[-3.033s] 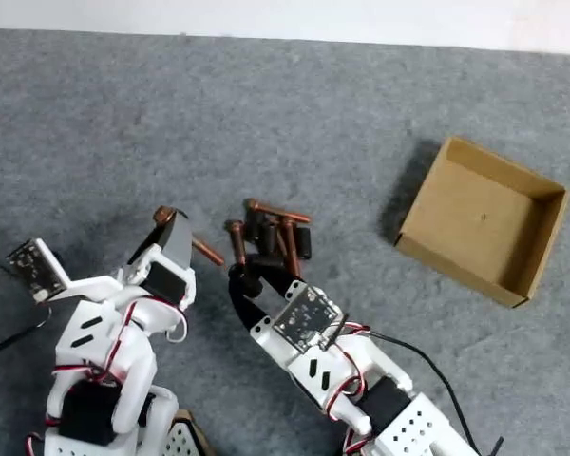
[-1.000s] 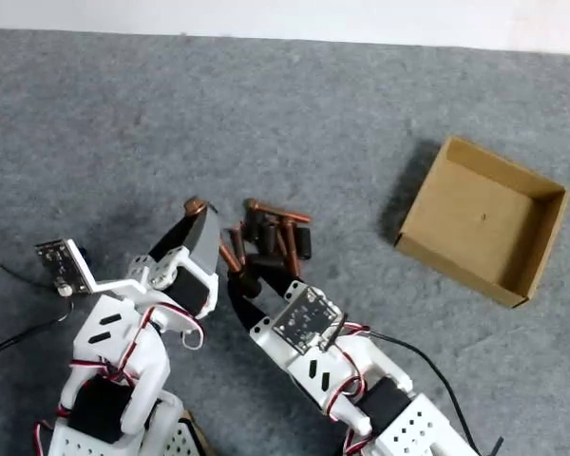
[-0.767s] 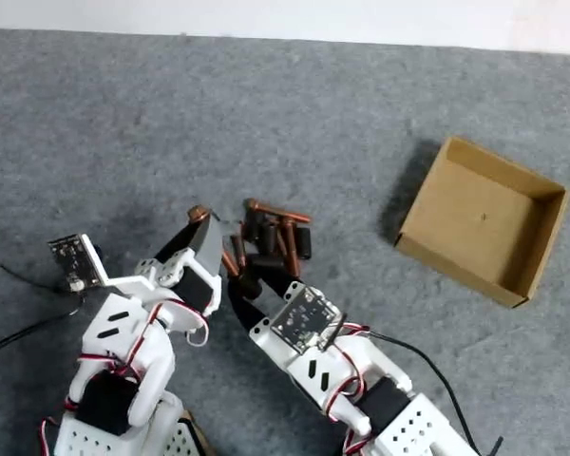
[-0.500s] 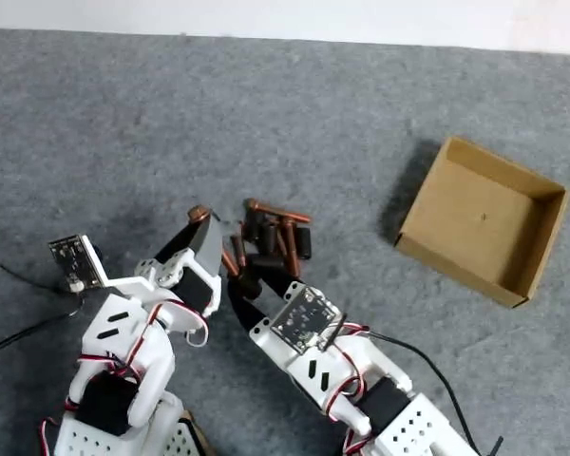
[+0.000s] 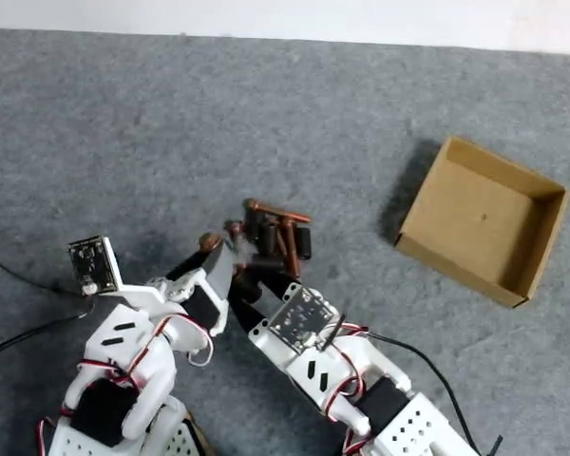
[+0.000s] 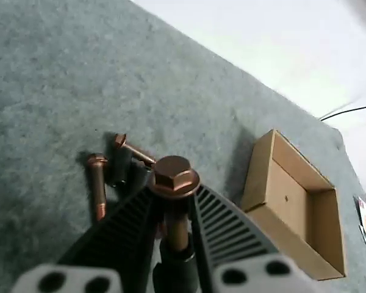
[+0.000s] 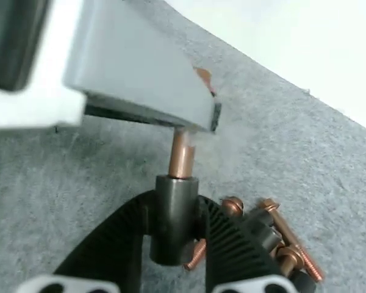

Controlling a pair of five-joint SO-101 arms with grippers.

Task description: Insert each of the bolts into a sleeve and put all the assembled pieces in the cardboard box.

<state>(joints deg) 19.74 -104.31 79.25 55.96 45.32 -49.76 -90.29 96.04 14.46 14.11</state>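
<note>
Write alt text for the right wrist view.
The right pincer grips a dark sleeve; the left pincer, facing it, holds a copper bolt whose tip meets the sleeve's open end. More bolts and sleeves lie loose on the grey carpet beyond.

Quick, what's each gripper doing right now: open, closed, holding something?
Left gripper: closed on a copper bolt.
Right gripper: closed on a black sleeve, with the bolt's tip at its mouth.
</note>
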